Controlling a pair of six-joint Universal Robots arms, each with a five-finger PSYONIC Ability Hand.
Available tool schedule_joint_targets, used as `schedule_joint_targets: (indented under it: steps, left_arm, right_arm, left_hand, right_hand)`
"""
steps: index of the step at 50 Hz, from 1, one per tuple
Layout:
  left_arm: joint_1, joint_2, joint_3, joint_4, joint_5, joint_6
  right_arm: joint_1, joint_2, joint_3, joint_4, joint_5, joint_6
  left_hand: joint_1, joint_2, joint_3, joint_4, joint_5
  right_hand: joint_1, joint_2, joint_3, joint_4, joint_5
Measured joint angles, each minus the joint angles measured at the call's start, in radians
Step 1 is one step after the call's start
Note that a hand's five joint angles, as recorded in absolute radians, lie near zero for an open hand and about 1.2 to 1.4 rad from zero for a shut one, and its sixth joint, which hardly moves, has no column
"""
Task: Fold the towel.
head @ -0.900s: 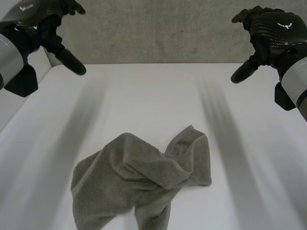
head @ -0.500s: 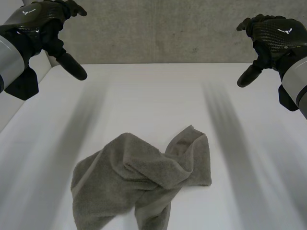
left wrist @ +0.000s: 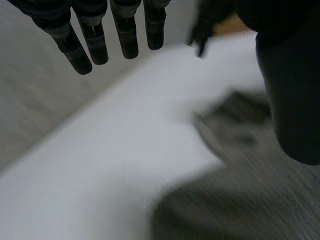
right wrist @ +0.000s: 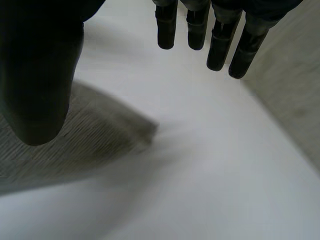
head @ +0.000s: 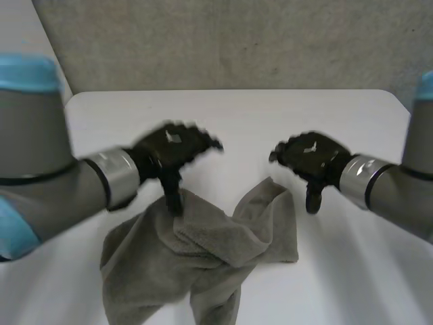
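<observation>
A grey-brown towel lies crumpled on the white table, near its front edge. My left hand hovers over the towel's far left edge, its fingers straight and its thumb spread wide, holding nothing. The towel lies below that thumb. My right hand hangs just beyond the towel's far right corner, open, with straight fingers and its thumb just right of the towel's corner. Neither hand touches the cloth.
A grey wall rises behind the table's far edge. Bare table surface stretches beyond the towel and to its right. My two forearms reach in from both sides at the front.
Both hands have come down from high at the far corners and swung inward to near the towel's far edge. The towel has not moved.
</observation>
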Motion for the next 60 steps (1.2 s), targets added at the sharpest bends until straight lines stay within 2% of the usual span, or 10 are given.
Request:
schedule_joint_targets:
  steps: [7, 15, 18, 22, 27, 32, 36, 40, 48, 60]
  left_arm:
    - [-0.048, -0.168, 0.000, -0.114, -0.015, 0.188]
    - [-0.073, -0.222, 0.013, -0.121, -0.070, 0.210]
    - [-0.077, -0.202, 0.048, -0.100, -0.088, 0.201]
    - [-0.077, -0.165, 0.118, -0.056, -0.114, 0.174]
    - [-0.076, -0.098, 0.285, 0.061, -0.215, 0.060]
    - [-0.075, -0.033, 0.442, 0.198, -0.346, -0.108]
    - [-0.076, -0.002, 0.461, 0.251, -0.388, -0.204]
    - [-0.083, 0.020, 0.375, 0.271, -0.397, -0.250]
    - [-0.089, 0.040, 0.035, 0.357, -0.381, -0.234]
    - [-0.087, 0.043, -0.441, 0.513, -0.320, -0.063]
  right_arm:
    - [0.000, 0.142, -0.006, -0.001, 0.002, 0.001]
    - [0.001, 0.235, -0.030, -0.005, -0.002, 0.019]
    - [0.004, 0.243, -0.061, -0.020, -0.004, 0.046]
    - [0.006, 0.219, -0.114, -0.072, -0.004, 0.129]
    - [0.000, 0.088, -0.168, -0.300, 0.023, 0.389]
    - [-0.004, -0.102, -0.144, -0.601, 0.122, 0.653]
    - [-0.004, -0.190, -0.107, -0.710, 0.177, 0.719]
    - [0.001, -0.212, -0.066, -0.698, 0.169, 0.684]
    - [0.009, -0.142, 0.062, -0.532, 0.045, 0.482]
    - [0.004, -0.026, 0.344, -0.409, -0.030, 0.191]
  left_hand:
    - [0.099, 0.107, 0.118, 0.092, 0.143]
    - [1.137, 1.173, 1.203, 1.166, 1.196]
    - [1.143, 1.214, 1.276, 1.216, 1.240]
    - [1.143, 1.214, 1.279, 1.216, 1.240]
    - [1.143, 1.214, 1.280, 1.223, 1.240]
    - [1.143, 1.214, 1.282, 1.230, 1.240]
    - [1.134, 1.181, 1.236, 1.193, 1.216]
    - [1.009, 0.991, 1.011, 0.976, 1.033]
    - [0.860, 0.863, 0.887, 0.851, 0.902]
    - [0.342, 0.341, 0.351, 0.337, 0.364]
  right_hand:
    - [0.219, 0.208, 0.197, 0.188, 0.225]
    - [1.029, 1.002, 0.995, 0.988, 1.023]
    - [1.094, 1.062, 1.081, 1.083, 1.111]
    - [1.094, 1.062, 1.081, 1.083, 1.111]
    - [1.094, 1.062, 1.081, 1.083, 1.111]
    - [1.094, 1.062, 1.081, 1.083, 1.111]
    - [1.094, 1.062, 1.081, 1.083, 1.111]
    - [1.094, 1.062, 1.081, 1.083, 1.111]
    - [1.097, 1.062, 1.089, 1.083, 1.111]
    - [1.097, 1.062, 1.089, 1.083, 1.111]
